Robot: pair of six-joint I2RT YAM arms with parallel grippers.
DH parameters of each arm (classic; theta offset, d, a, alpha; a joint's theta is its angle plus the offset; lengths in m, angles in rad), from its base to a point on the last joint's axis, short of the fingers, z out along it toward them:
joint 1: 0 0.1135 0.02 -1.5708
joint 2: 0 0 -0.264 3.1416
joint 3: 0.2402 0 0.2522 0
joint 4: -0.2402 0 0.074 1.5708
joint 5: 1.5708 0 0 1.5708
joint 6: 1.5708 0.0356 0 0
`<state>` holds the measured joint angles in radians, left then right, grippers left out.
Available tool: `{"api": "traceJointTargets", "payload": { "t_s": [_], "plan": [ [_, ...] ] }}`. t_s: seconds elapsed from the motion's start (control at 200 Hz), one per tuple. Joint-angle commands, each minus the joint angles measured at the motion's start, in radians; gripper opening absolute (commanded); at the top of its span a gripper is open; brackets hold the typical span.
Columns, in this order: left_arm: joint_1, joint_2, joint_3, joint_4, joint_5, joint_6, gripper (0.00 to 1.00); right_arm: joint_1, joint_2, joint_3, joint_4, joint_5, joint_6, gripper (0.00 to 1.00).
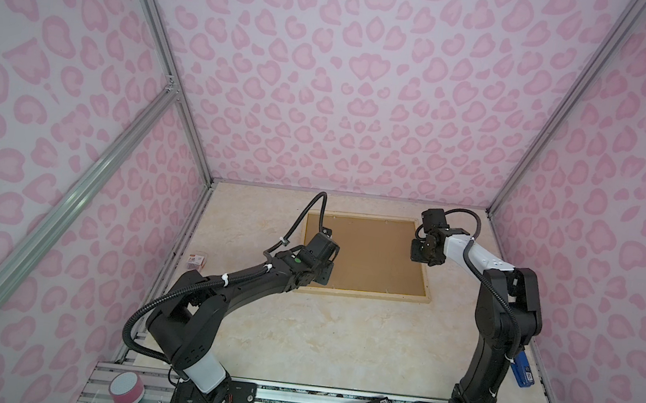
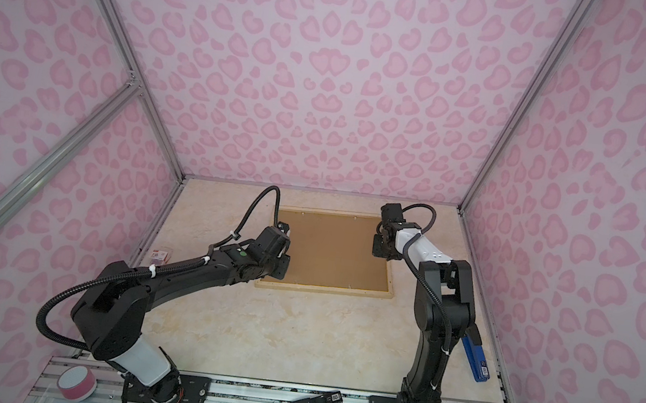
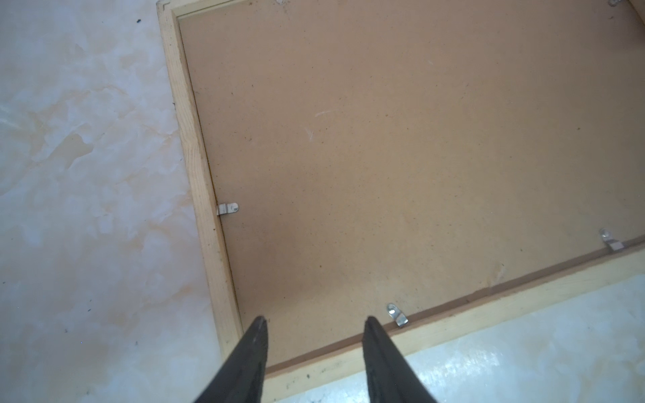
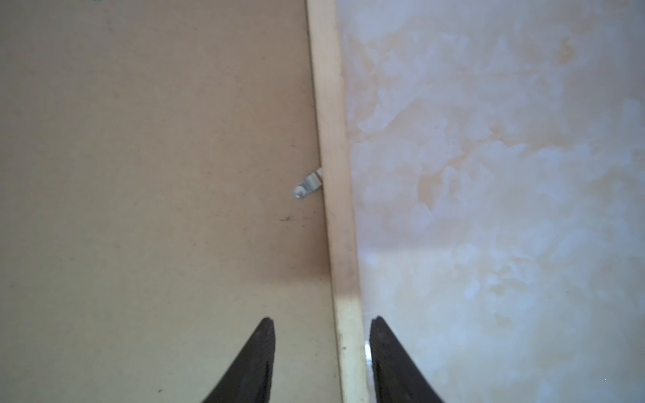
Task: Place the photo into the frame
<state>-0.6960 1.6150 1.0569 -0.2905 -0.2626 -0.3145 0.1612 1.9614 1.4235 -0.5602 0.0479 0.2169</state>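
Black fingers of the left gripper (image 3: 316, 319) stand apart, holding nothing, over the seven o'clock corner of the pale wooden rectangular frame (image 1: 364, 294). The right gripper (image 4: 321, 319), likewise spread and empty, hangs above the frame's three o'clock strip. A brown fibreboard backing board (image 1: 373, 254) fills the frame, with small silver metal tabs (image 3: 227, 208) along its edges. The frame lies flat toward twelve o'clock on the cream marbled table (image 1: 317, 336).

The frame (image 3: 195, 146) is pale bare wood, the backing board (image 3: 384, 139) matt brown fibreboard, its clips (image 3: 227, 208) shiny metal.
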Motion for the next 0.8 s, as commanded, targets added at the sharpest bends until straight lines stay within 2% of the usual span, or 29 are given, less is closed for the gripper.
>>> {"api": "traceJointTargets", "payload": {
  "t_s": [0.0,0.165,0.46,0.8],
  "plan": [
    [-0.018,0.012,0.014,-0.008,-0.026,-0.008,0.48,-0.021,0.017,-0.017,-0.005,-0.005,-0.017,0.46],
    [-0.044,0.020,0.025,-0.016,-0.036,-0.029,0.46,-0.035,0.043,-0.012,0.007,-0.056,-0.025,0.41],
    [-0.085,0.019,0.033,-0.037,-0.093,-0.010,0.46,-0.048,0.067,-0.011,0.016,-0.066,-0.024,0.34],
    [-0.114,0.028,0.045,-0.042,-0.132,0.024,0.46,-0.061,0.076,-0.003,0.001,-0.068,-0.030,0.21]
  ]
}}
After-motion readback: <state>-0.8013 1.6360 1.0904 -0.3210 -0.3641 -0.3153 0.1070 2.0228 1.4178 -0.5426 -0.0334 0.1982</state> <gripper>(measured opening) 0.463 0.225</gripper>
